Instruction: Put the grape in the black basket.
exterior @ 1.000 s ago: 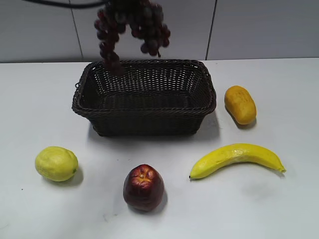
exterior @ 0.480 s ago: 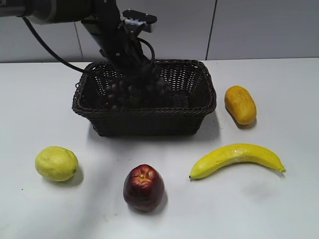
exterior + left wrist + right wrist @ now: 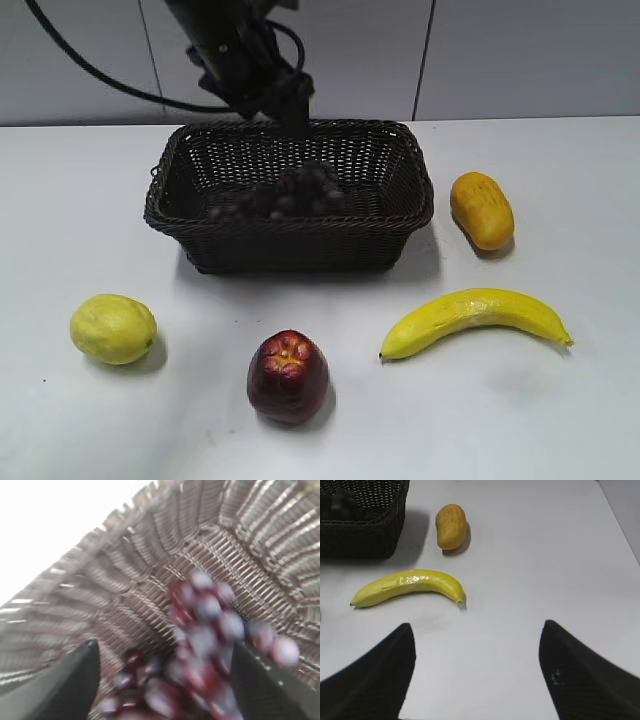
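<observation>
The grape [image 3: 280, 195] lies on the floor of the black basket [image 3: 290, 240], which stands toward the far edge of the worktop, left of centre. In the left wrist view the left gripper [image 3: 165, 680] is spread wide, one finger on each side of the bunch and no contact visible; the picture is blurred, so fine clearance cannot be judged. In the exterior view the same gripper is above the basket's far rim. The right gripper [image 3: 475, 670] is also parted, holds nothing, and hangs over bare worktop near the right edge, short of the banana [image 3: 407, 586]. Judged step: release is complete and the placing is effectively done. The next move calls only for a straight lift of the left arm clear of the braided rim without snagging the bunch.
</observation>
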